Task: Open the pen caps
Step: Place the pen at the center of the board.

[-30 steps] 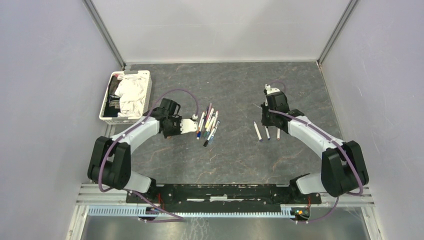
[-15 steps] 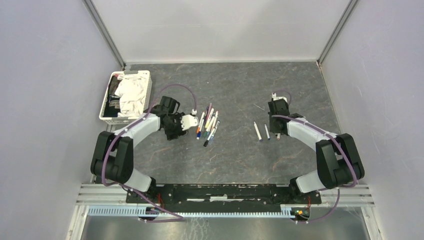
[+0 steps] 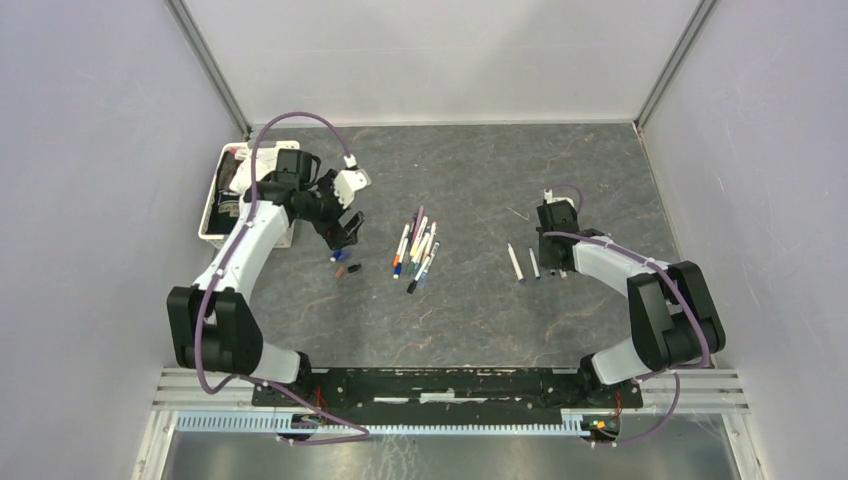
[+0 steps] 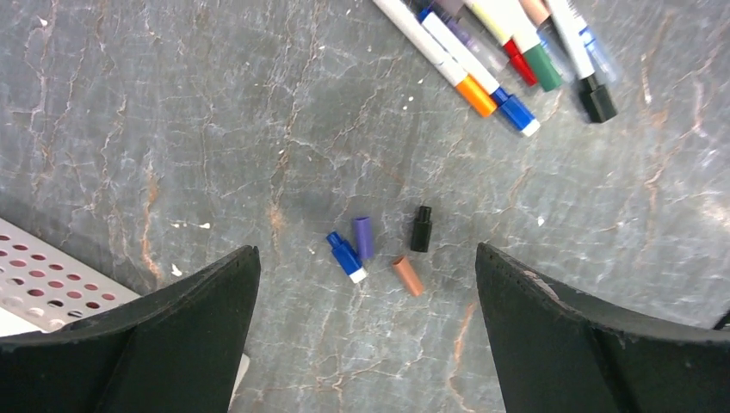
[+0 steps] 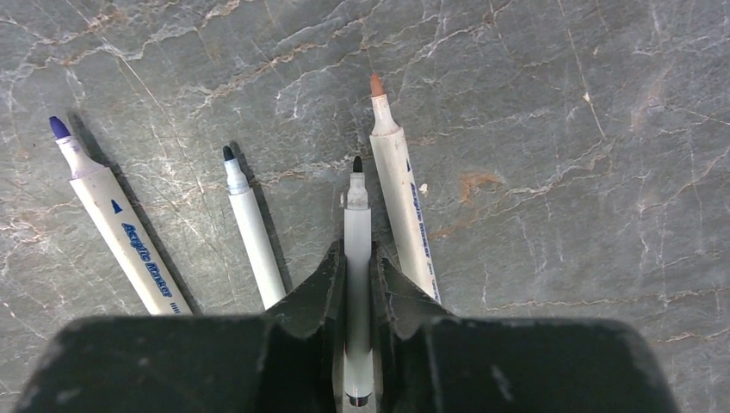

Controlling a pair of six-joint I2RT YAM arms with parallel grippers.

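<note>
Cap drop-off looks done — left tool (image 4: 361, 258) held wide open over four loose caps (image 4: 363, 238); bare pen (image 5: 356, 206) gripped by right tool (image 5: 357, 251), being laid on counter (image 5: 559, 172) now.

Bright, even, diffuse light from overhead. Thin soft shadow alongside each pen (image 5: 250, 228) in right wrist view; faint patch of shade on bench (image 4: 129, 129) above loose pen caps (image 4: 362, 238) in left wrist view. Crisp focus on bench surface, veining sharp. Left gripper (image 4: 367, 258) and right gripper (image 5: 358, 254) near-featureless black, edges soft. In top external view, small things barely resolved; walls (image 3: 90, 200) washed pale.
</note>
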